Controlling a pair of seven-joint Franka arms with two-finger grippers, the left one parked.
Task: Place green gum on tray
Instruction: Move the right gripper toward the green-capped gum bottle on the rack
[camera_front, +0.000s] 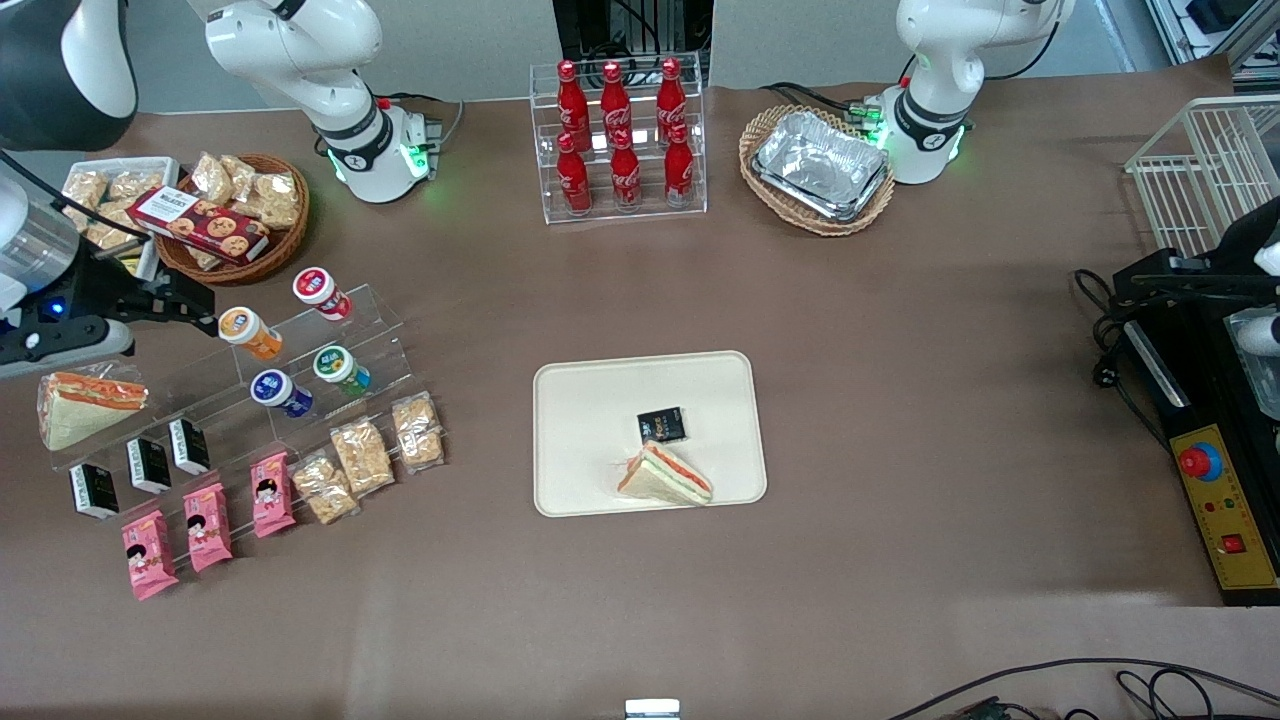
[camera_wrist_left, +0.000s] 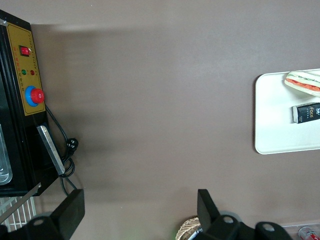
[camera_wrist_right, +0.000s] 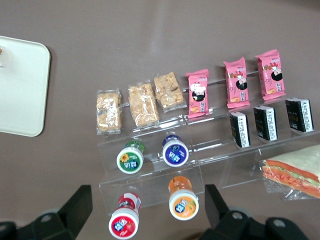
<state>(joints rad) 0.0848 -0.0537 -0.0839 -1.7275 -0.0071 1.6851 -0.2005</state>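
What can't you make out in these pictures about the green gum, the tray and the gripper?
- Green gum: its body is mostly hidden under its own lid in the right wrist view; the label print is too small to read.
- Tray: cut off by the picture edge in both wrist views.
- Gripper: beside the orange gum in the front view, its dark fingers merging together.

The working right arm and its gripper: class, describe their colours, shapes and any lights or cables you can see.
The working arm has glossy white rounded segments, black joint bands and a green glowing base ring with cables plugged in. Its gripper, above the gum shelf, is black with two dark angular fingers, carried on a grey and white wrist showing a small blue light.
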